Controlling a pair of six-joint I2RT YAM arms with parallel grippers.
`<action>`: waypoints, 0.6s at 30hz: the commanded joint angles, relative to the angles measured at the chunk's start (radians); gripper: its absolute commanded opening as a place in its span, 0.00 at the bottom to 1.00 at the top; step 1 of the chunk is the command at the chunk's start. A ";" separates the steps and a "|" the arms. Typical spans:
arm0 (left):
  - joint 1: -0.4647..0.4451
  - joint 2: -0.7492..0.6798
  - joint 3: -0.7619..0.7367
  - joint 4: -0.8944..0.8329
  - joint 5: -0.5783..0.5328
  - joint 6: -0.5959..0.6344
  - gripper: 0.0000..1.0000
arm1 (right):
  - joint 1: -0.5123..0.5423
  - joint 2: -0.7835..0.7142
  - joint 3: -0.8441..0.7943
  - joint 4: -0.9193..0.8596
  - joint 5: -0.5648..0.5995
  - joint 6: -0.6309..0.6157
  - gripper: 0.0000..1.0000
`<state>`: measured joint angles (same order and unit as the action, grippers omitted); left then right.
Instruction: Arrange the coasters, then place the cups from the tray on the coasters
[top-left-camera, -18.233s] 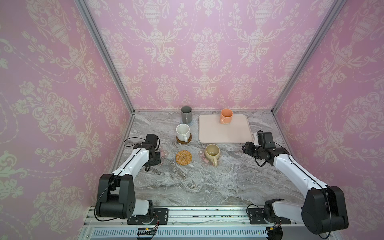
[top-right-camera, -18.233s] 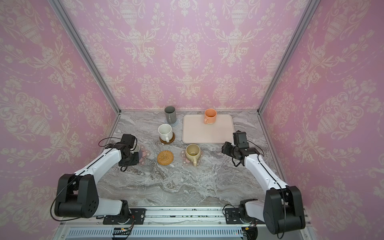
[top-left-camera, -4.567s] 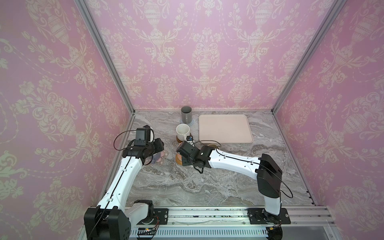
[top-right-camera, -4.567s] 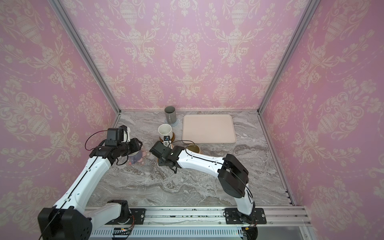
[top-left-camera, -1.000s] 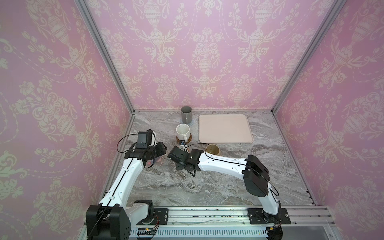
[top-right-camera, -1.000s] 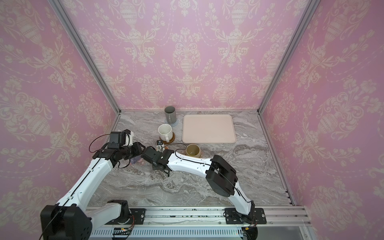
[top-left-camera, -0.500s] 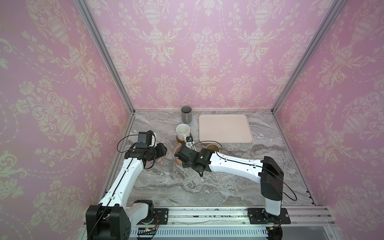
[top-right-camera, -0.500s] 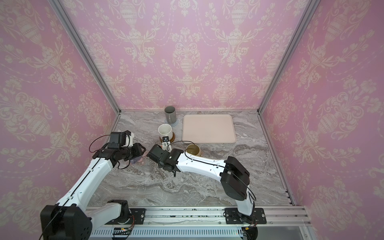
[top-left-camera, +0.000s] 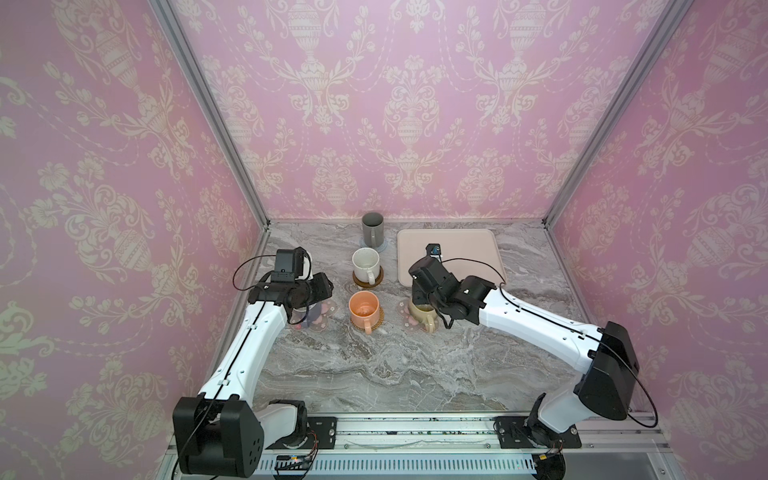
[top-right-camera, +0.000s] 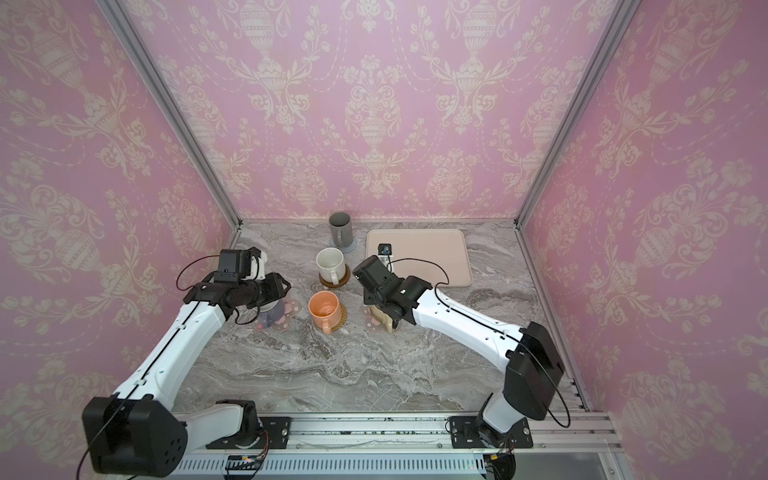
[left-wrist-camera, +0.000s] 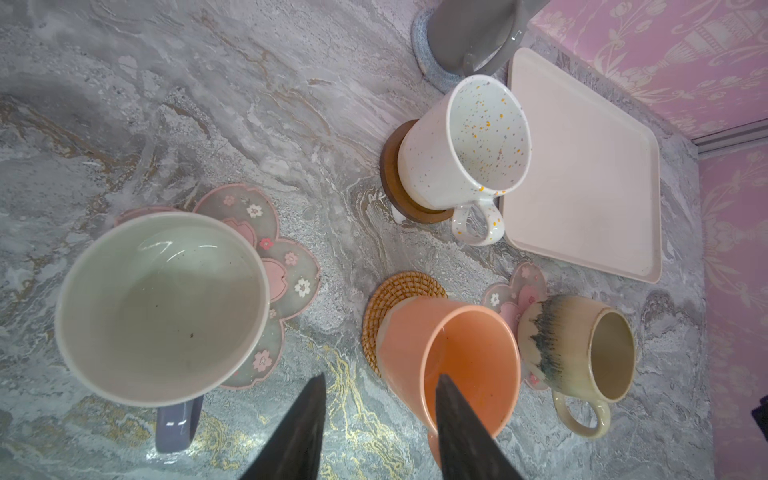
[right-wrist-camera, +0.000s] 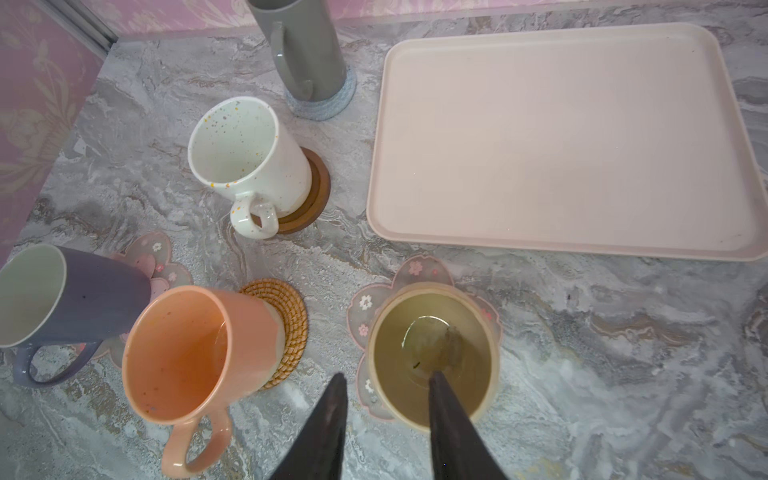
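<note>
five cups (right-wrist-camera: 249, 158) stand upright on coasters (right-wrist-camera: 291, 320), handles facing the robot.

The left arm (top-left-camera: 249, 340) and right arm (top-left-camera: 540, 328) have white links with small dark screws, black joints and thin black looping cables. The left tool (left-wrist-camera: 381, 375) and right tool (right-wrist-camera: 387, 374) have dark tapered fingers (left-wrist-camera: 299, 432).

Glossy glaze is noted on the peach mug (right-wrist-camera: 195, 353) and the speckled mug (right-wrist-camera: 249, 149). The rattan coaster (right-wrist-camera: 291, 320) is seen coarsely woven, the wooden coaster (right-wrist-camera: 320, 187) smooth, the tray (right-wrist-camera: 561, 137) matt.
</note>
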<state>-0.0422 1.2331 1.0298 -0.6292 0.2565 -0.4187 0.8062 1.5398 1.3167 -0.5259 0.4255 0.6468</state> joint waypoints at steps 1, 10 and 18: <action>-0.004 0.047 0.059 0.008 0.001 0.039 0.46 | -0.112 -0.078 -0.063 0.050 -0.119 -0.103 0.36; 0.027 0.167 0.103 0.237 -0.017 0.108 0.49 | -0.465 -0.164 -0.213 0.187 -0.362 -0.269 0.42; 0.116 0.318 0.092 0.439 0.005 0.170 0.51 | -0.696 -0.106 -0.283 0.319 -0.487 -0.437 0.45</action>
<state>0.0360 1.5246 1.1332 -0.3035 0.2569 -0.2958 0.1562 1.4170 1.0740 -0.2852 0.0132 0.3019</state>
